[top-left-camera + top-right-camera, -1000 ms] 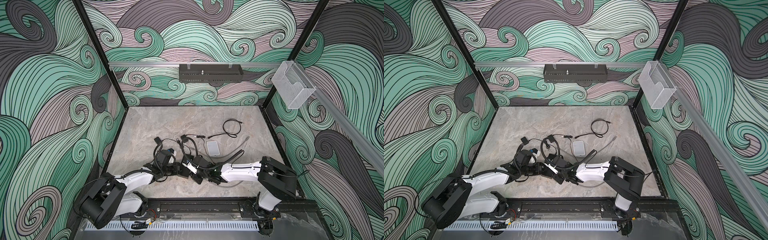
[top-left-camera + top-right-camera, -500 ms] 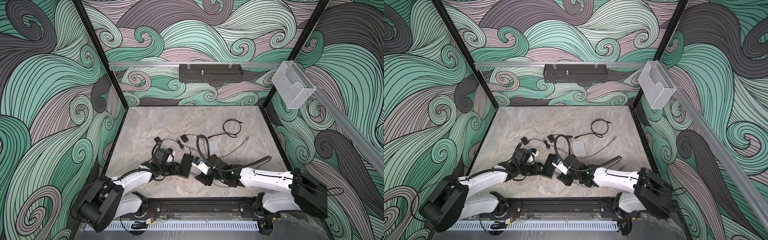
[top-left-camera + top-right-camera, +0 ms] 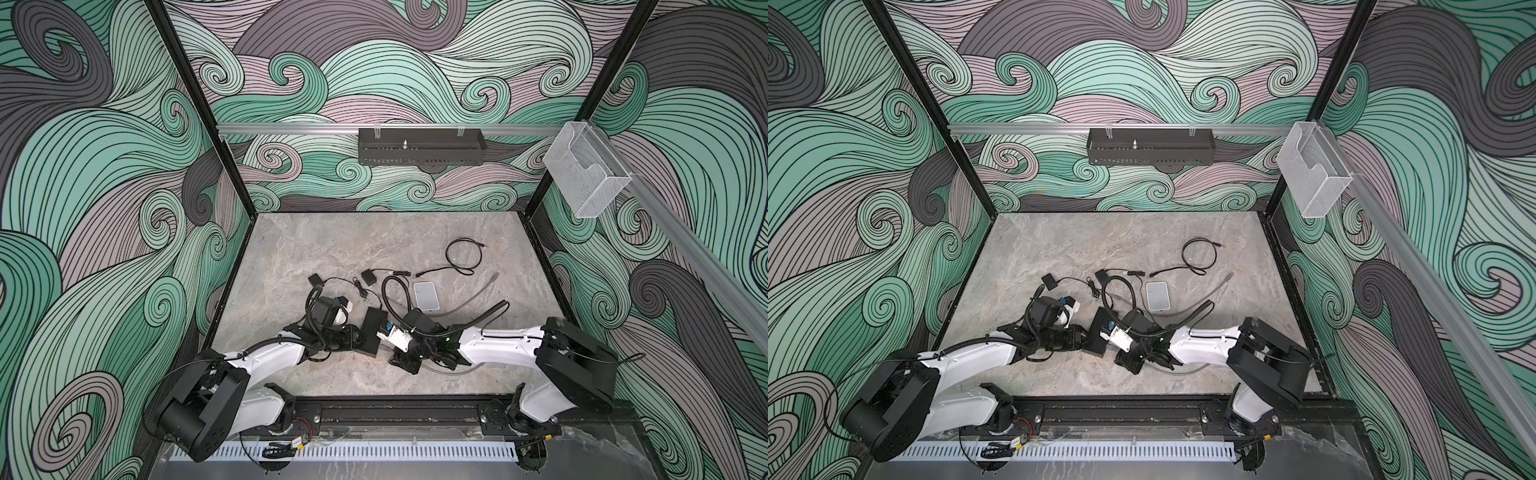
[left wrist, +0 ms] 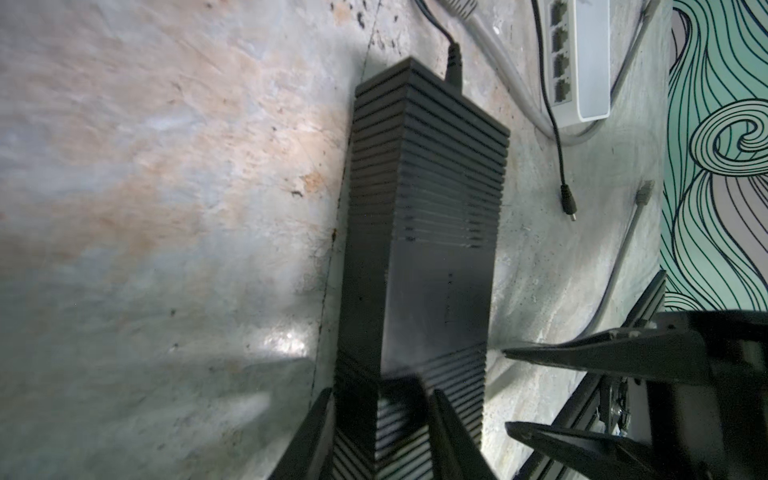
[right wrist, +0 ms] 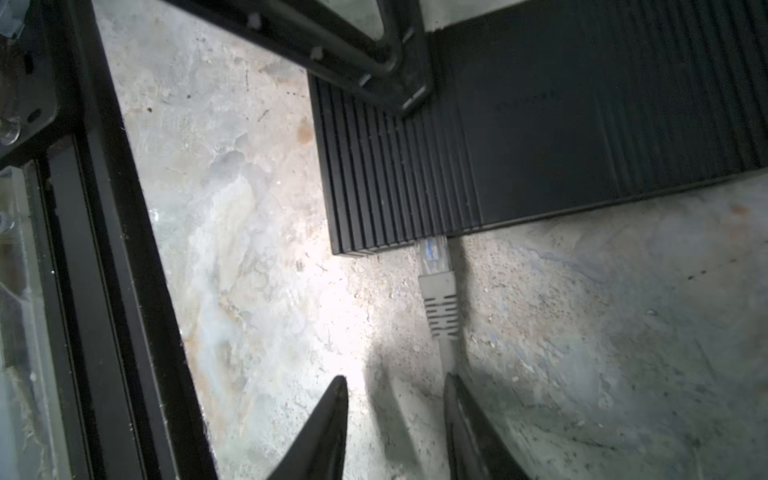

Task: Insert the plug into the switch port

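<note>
Right wrist view: plug (image 5: 434, 257) tip at switch (image 5: 540, 124) port; right gripper (image 5: 395, 377) spread, empty; left gripper (image 4: 380, 395) pinching switch end.

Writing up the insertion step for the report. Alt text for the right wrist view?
A grey Ethernet plug sits with its clear tip at the side of a black ribbed switch on the marble table. Its cable trails back beside the right gripper, whose jaws stand open and empty.
</note>
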Robot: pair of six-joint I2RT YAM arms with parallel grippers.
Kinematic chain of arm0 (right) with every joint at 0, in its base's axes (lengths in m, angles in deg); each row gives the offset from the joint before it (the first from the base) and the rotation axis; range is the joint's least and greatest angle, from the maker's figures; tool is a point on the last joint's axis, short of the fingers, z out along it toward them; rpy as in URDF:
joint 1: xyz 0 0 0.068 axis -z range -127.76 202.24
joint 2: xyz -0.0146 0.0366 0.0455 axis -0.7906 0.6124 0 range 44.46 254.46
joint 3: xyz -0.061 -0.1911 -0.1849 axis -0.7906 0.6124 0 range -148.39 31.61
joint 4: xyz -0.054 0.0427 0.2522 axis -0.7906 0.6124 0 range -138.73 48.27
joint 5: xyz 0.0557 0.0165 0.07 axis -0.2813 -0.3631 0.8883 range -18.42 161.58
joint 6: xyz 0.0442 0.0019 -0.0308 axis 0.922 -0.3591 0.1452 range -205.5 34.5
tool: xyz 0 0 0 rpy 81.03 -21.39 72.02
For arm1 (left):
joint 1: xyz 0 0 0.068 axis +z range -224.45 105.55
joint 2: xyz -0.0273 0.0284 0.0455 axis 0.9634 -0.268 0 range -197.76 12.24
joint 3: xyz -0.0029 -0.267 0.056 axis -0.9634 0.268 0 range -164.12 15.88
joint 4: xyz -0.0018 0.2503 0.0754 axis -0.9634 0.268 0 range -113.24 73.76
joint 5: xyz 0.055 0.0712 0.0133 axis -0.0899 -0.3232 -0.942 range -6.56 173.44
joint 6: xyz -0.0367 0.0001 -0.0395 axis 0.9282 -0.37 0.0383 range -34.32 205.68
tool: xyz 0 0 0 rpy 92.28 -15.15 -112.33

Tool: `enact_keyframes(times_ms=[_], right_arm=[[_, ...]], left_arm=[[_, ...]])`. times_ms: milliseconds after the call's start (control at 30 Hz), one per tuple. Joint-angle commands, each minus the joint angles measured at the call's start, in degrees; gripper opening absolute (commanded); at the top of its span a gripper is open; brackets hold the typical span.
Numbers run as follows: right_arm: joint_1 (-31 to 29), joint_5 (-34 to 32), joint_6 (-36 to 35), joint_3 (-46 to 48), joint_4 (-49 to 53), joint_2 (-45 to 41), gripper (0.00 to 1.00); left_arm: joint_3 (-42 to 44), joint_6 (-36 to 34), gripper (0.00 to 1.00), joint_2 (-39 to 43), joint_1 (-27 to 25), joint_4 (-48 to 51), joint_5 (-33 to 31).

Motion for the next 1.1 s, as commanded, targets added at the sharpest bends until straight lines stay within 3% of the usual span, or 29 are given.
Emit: enact_keyframes(times_ms=[0, 200, 600, 767, 867, 1067], right_arm=[[0.3, -2.1, -1.6, -1.2, -1.3, 0.0, 0.40], [0.4, -4.2, -1.9, 0.6, -4.2, -2.4, 0.39], [0.7, -2.1, -2.4, -2.0, -5.4, 6.4, 0.33], [0.5, -1.5, -2.5, -2.4, -7.0, 7.9, 0.16], [0.2, -0.3, -3.7, -2.5, -8.0, 8.6, 0.00], [-1.0, -0.5, -7.4, -5.0, -6.7, 10.3, 0.00]], left_arm=[[0.4, -1.2, 0.36, 0.1, 0.4, 0.9, 0.2], [0.6, -1.6, 0.35, 0.2, 0.4, 1.5, -0.4], [0.8, -1.7, 0.29, -1.5, 0.4, 0.7, 0.6], [2.1, -1.2, 0.24, -3.4, 0.4, -1.1, 3.1], [3.2, -0.4, 0.24, -4.7, 0.4, -3.5, 4.9], [3.0, -0.7, 0.24, -6.0, 0.2, -4.1, 7.1]])
